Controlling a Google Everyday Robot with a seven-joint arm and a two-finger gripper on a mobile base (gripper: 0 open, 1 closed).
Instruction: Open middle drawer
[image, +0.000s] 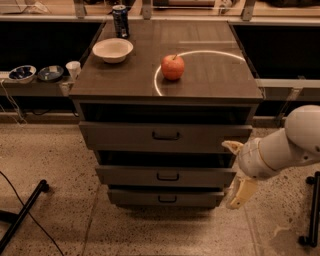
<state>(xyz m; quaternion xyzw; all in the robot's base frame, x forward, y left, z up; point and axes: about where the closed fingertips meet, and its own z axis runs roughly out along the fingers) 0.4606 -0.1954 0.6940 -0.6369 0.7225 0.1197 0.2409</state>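
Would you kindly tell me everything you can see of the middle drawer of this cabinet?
The middle drawer has a flat grey-brown front that looks like wood, of medium height, with a small dark bar handle at its centre. It sits level between the taller drawer above and the narrower drawer below. A dark gap shows above its front; its inside is hidden. The gripper hangs by its right end, away from the handle; whether it touches the front cannot be told.
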